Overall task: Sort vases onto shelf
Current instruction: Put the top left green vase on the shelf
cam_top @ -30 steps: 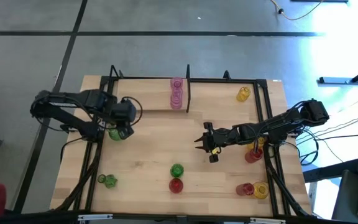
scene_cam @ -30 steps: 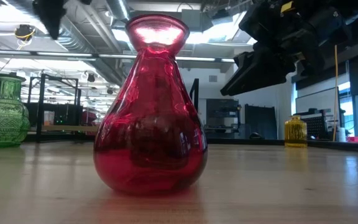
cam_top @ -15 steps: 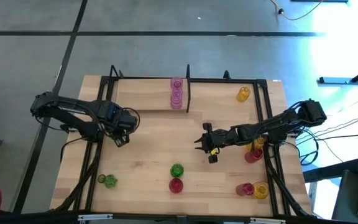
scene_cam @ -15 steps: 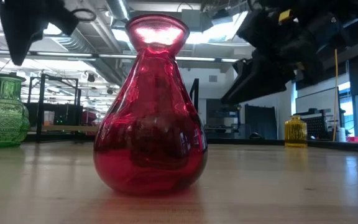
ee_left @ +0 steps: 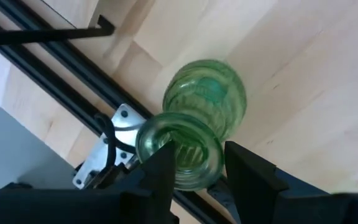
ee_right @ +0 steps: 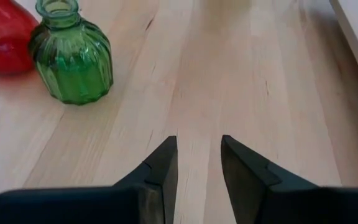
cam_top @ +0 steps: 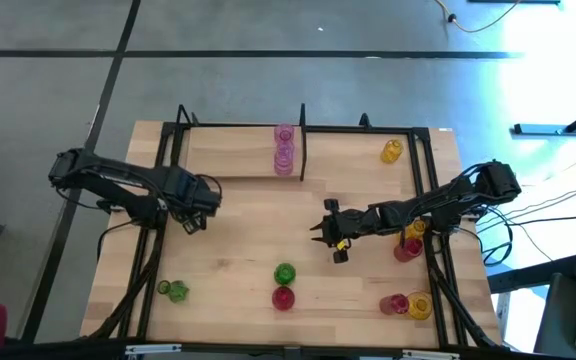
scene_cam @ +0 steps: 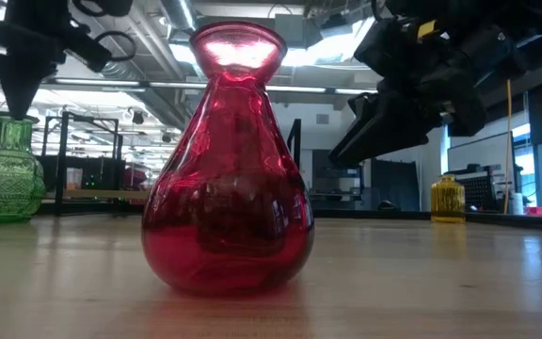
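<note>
Green vase [ee_left: 194,140] stands unheld on the surface, the left gripper's part-open jaws just lowered to above its mouth; right gripper [cam_top: 330,236] hovers mid-surface, jaws parted, empty.

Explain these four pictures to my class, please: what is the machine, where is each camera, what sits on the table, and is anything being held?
Two dark robot arms work at a wooden table. One picture looks straight down, one looks level across the table top, and one comes from each arm's wrist. The left gripper is part open just above the mouth of a green vase, not holding it, seen in its wrist picture. The right gripper is open and empty over bare wood near the middle. Small glass vases stand about: a green one beside a red one, and pink ones already on the shelf at the far edge.
</note>
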